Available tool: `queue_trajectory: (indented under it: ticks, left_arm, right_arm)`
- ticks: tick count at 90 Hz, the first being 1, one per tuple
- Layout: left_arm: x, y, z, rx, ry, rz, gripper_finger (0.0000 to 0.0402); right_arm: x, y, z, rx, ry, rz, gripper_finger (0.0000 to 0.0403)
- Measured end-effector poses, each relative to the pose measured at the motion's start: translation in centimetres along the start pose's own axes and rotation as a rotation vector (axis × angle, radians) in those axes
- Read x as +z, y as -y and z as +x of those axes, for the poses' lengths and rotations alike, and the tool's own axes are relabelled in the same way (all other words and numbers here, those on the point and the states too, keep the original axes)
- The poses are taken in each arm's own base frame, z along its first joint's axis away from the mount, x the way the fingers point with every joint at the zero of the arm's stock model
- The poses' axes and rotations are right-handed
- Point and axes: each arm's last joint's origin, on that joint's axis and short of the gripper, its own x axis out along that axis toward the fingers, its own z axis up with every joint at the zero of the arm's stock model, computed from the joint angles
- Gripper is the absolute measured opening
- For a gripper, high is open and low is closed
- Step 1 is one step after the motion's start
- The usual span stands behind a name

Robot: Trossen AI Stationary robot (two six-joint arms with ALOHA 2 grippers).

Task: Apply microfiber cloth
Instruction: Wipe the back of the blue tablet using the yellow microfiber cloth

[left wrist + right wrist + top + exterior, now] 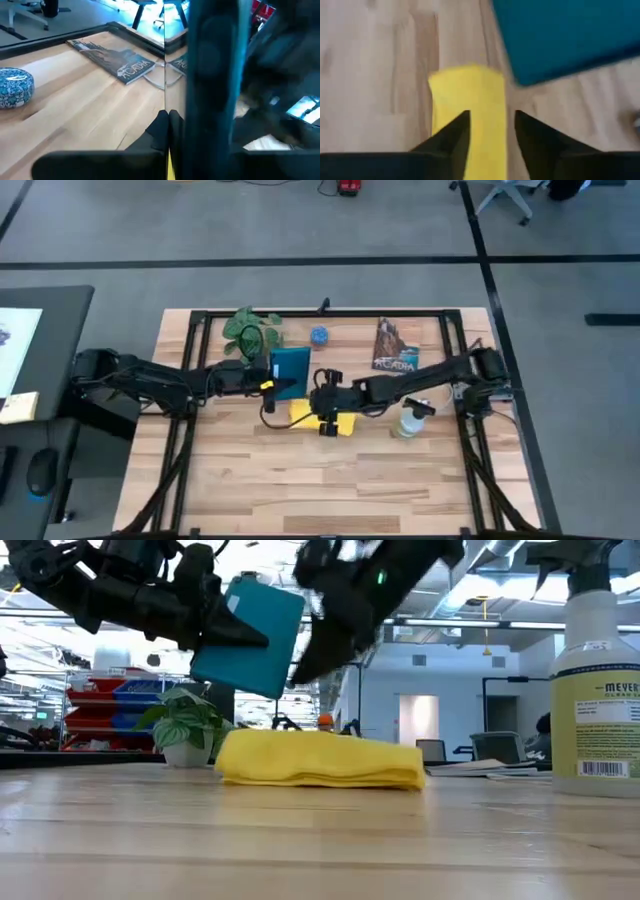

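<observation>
The yellow microfiber cloth (335,420) lies folded in a low heap on the table's middle (320,760). My right gripper (323,398) hovers open just above it, and its fingers (457,137) stand on either side of the cloth's strip (470,100) without touching it. My left gripper (281,386) is shut on the teal-backed tablet (290,364), which hangs above the table, left of the cloth (250,635). The tablet's edge runs down the middle of the left wrist view (215,75). My left gripper pinches the tablet between its two fingers at the edge facing the table's left, close to a corner. The fingers come in about level from the table's left. The tablet is lifted clear of the table and tilted (262,650).
A clear spray bottle (410,421) stands right of the cloth (595,690). A book (394,348), a small blue patterned ball (319,335) and a potted plant (250,330) sit along the far side. Bare wood lies toward the near edge.
</observation>
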Motion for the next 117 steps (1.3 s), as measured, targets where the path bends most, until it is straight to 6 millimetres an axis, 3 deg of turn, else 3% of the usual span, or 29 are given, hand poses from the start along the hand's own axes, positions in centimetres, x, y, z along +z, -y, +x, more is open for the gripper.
queue_trajectory:
  ticks: [18, 28, 41, 53, 70, 85, 99, 117]
  left_arm:
    - [-0.4, 1.1, -0.1, -0.054, -0.012, 0.072, 0.0011]
    - [-0.6, 2.0, -0.3, -0.097, 0.000, 0.113, 0.0011]
    - [-0.5, 3.0, -0.5, -0.159, 0.028, 0.147, 0.0011]
    - [-0.5, 3.1, -0.5, -0.173, 0.033, 0.152, 0.0011]
    - [-0.5, 3.1, -0.5, -0.178, 0.035, 0.158, 0.0011]
    - [-0.5, 2.9, -0.5, -0.134, 0.042, 0.152, 0.0011]
    - [-0.5, 3.0, -0.5, -0.138, 0.044, 0.157, 0.0011]
    - [-0.4, 3.0, -0.5, -0.138, 0.050, 0.159, 0.0011]
  right_arm:
    - [1.4, 3.8, -2.9, -0.051, 0.117, 0.146, 0.0245]
    - [0.5, 5.3, -2.4, -0.013, 0.179, 0.184, 0.0249]
    - [-0.2, 6.2, -1.6, 0.156, 0.406, 0.213, 0.0246]
    - [-0.7, 6.3, -1.2, 0.284, 0.521, 0.189, 0.0235]
    - [-1.1, 6.1, -1.3, 0.317, 0.501, 0.143, 0.0220]
    - [-1.6, 6.8, -3.0, 0.325, 0.398, 0.134, 0.0215]
    - [-1.2, 6.5, -4.4, 0.335, 0.425, 0.093, 0.0215]
    - [-0.9, 5.9, -3.1, 0.318, 0.481, 0.142, 0.0215]
